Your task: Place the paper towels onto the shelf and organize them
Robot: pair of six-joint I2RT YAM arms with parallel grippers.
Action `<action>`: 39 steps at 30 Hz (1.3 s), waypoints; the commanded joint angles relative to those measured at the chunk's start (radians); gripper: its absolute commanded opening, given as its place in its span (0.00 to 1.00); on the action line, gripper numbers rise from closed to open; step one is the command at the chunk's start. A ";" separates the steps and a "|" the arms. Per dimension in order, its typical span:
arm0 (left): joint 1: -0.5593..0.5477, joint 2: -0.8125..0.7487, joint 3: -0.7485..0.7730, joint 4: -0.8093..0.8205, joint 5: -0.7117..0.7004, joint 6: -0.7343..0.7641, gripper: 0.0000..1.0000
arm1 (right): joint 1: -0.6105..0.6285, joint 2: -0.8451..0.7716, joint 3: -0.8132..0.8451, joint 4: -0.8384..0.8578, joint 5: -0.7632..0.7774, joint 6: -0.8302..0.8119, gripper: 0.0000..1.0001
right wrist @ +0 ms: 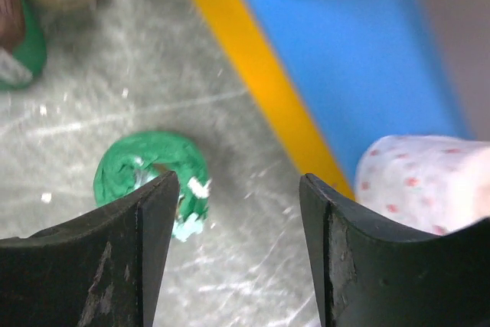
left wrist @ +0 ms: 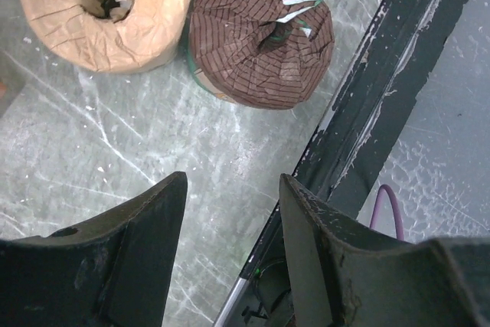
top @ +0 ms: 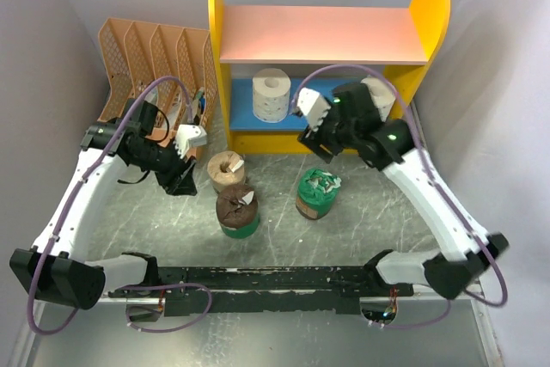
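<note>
Left gripper tilts down near the tan roll, jaws half open, empty; right gripper reaches high beside the shelf, jaws apart, empty

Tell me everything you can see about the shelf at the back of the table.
The shelf is a small two-tier unit, seemingly painted board: yellow round-topped side panels, pink upper board, blue lower board. It stands upright at the far side of the table, close beside the peach file organizer. The pink board is bare. Two white paper towel rolls stand on the blue board, one left, one right, the latter partly hidden by the right arm.
</note>
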 commanded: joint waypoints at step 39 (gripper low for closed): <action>0.240 -0.083 0.030 -0.059 0.130 0.123 0.63 | -0.073 -0.571 -0.140 0.006 -0.672 -1.010 1.00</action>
